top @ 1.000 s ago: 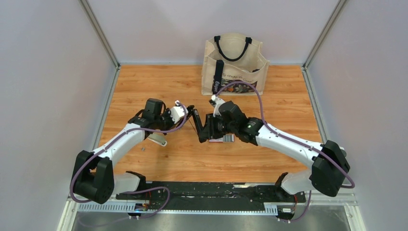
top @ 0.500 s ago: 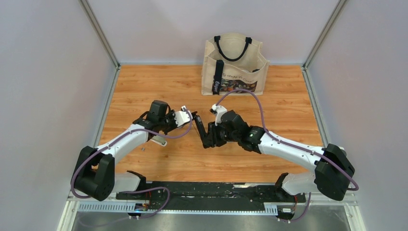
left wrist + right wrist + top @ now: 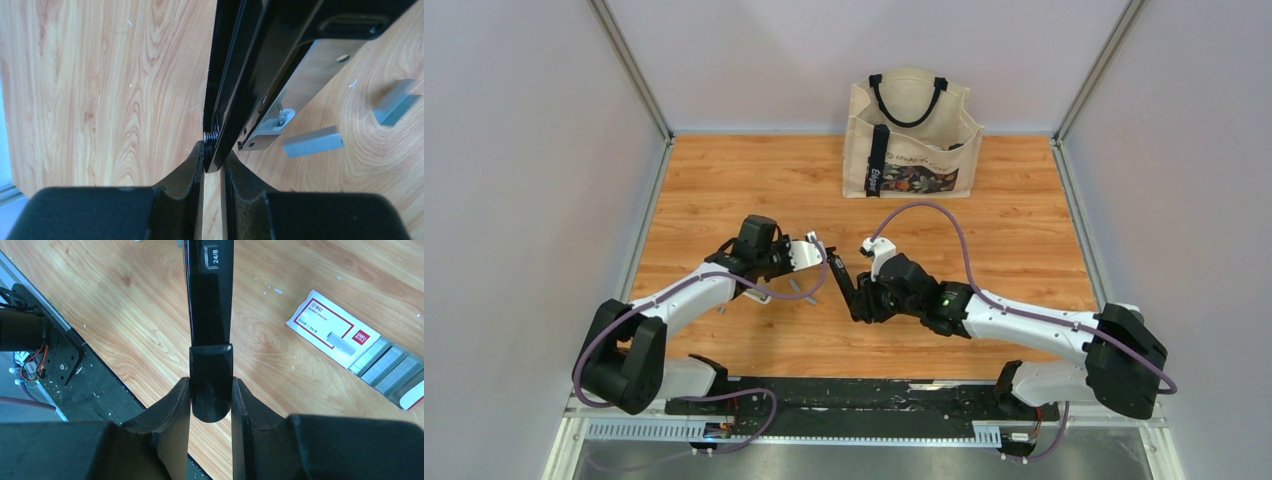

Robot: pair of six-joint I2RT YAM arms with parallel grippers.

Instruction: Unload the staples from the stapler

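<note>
A black stapler (image 3: 842,278) is held opened out between my two grippers above the table. My left gripper (image 3: 821,257) is shut on the thin black edge of one arm of the stapler (image 3: 235,90); the silvery magazine (image 3: 295,95) shows beside it. My right gripper (image 3: 865,297) is shut on the rounded end of the stapler's other arm (image 3: 210,315), marked 24/8. Two short silvery staple strips (image 3: 312,141) lie on the wood below the magazine, one of them further right (image 3: 395,102).
A white and red staple box (image 3: 332,330), with rows of staples sliding out of it, lies on the wood right of the stapler. A cloth tote bag (image 3: 911,135) stands at the back. The black base rail (image 3: 55,355) runs along the near edge.
Both grippers have moved toward the near edge with the stapler still held between them. The staple box, seen earlier under the right gripper, is now covered by the right arm.
</note>
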